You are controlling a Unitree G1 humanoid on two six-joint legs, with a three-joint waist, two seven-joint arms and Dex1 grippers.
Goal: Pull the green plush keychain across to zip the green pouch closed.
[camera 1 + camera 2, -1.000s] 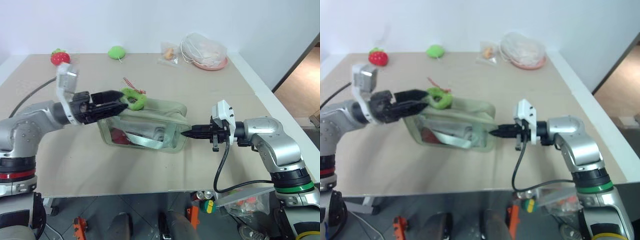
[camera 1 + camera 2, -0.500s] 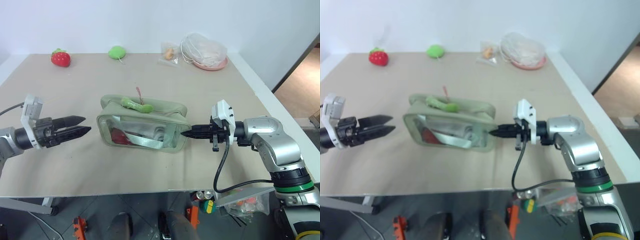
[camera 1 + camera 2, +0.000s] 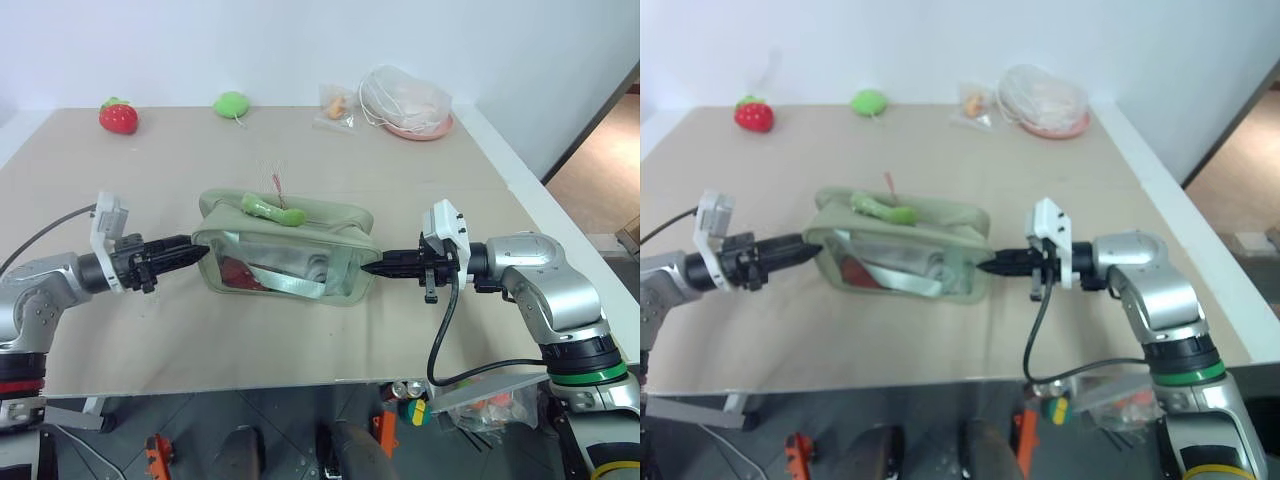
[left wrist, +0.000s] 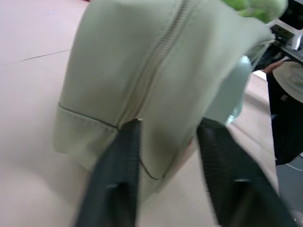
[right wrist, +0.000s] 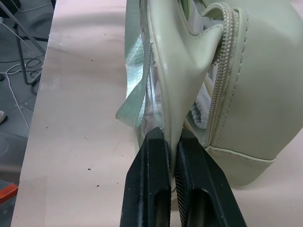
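Left eye view shows the green pouch (image 3: 285, 250) lying mid-table (image 3: 300, 340), its zipper gaping at the end nearest the right gripper (image 3: 372, 267). That gripper is clenched on the pouch's end flap, pinching the fabric between its fingers (image 5: 149, 189). At the pouch's opposite end, the left gripper (image 3: 196, 250) straddles the corner, one finger (image 4: 116, 179) against the seam, though a firm hold cannot be told. On top of the pouch rests the green plush keychain (image 3: 272, 207).
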